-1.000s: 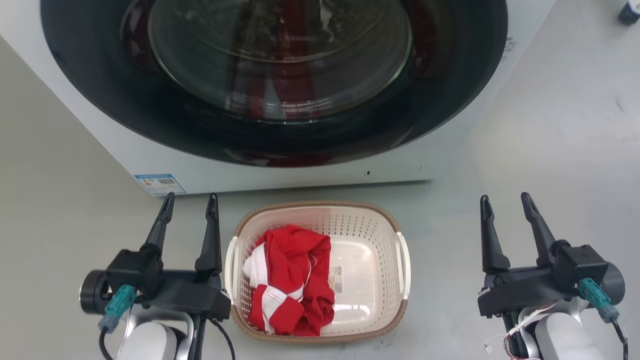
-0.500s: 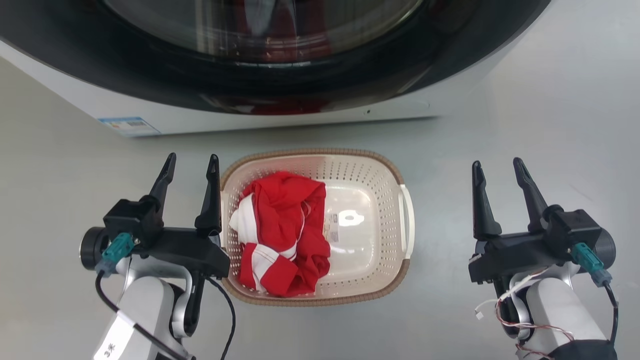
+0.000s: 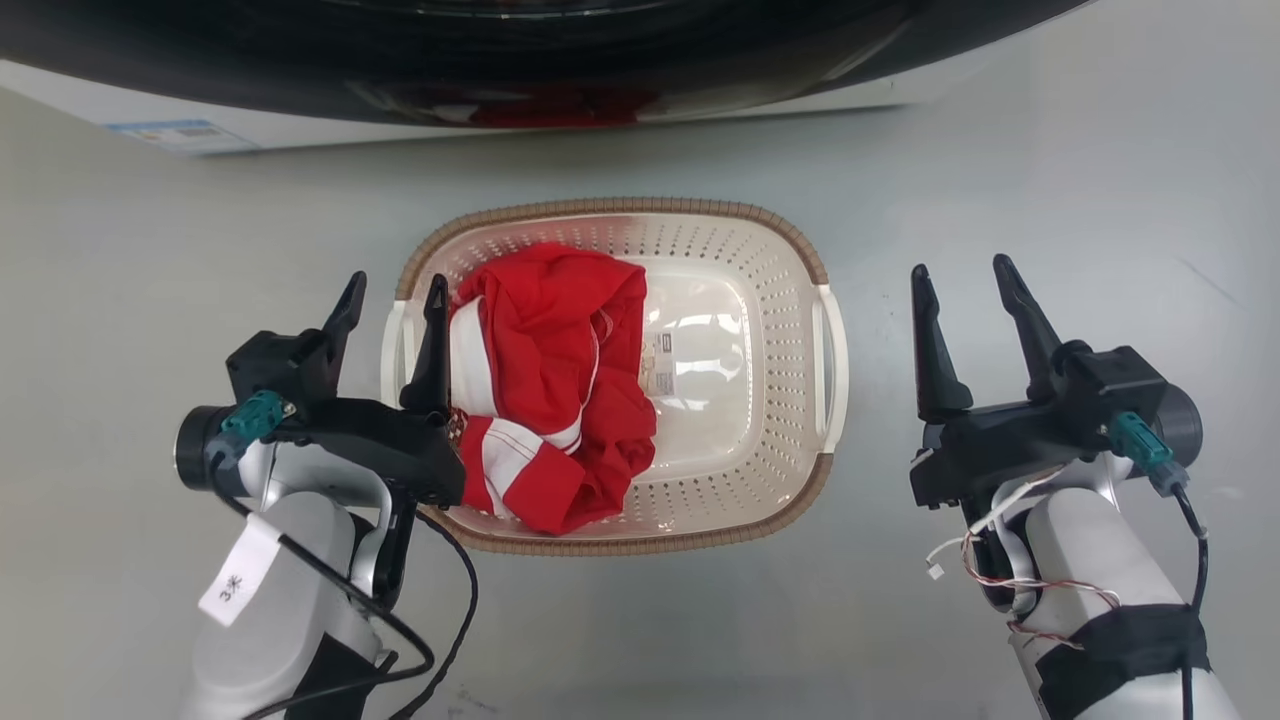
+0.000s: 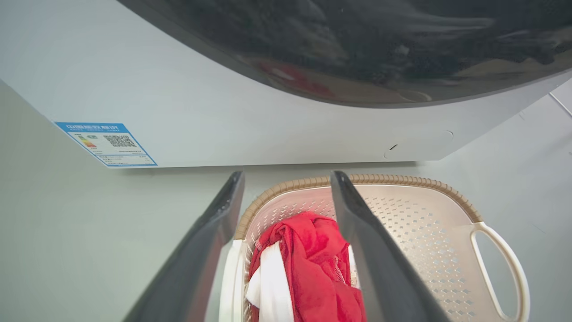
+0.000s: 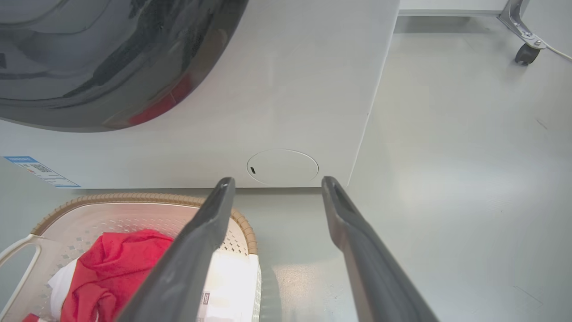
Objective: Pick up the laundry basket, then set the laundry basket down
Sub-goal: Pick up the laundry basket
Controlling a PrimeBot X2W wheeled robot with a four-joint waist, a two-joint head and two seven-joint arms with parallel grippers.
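Note:
The laundry basket (image 3: 620,207) stands on the floor in front of the washing machine, cream-white and perforated with a brown woven rim, holding a red and white garment (image 3: 560,380). My left gripper (image 3: 396,288) is open and straddles the basket's left loop handle (image 3: 392,345); its inner finger hangs over the basket's inside. In the left wrist view that handle (image 4: 232,277) lies between the fingers, and I cannot tell whether they touch it. My right gripper (image 3: 960,270) is open, just outside the right handle (image 3: 836,350), holding nothing.
The white washing machine (image 3: 60,85) with its dark round door stands right behind the basket, a blue label (image 3: 165,130) on its lower left corner. Grey floor (image 3: 1100,150) stretches to both sides. In the right wrist view a caster wheel (image 5: 523,53) sits far off.
The head camera has tilted down, so the whole picture has shifted. Relative to the basket, both open grippers have come inward: the left now over the left handle, the right nearer the right handle.

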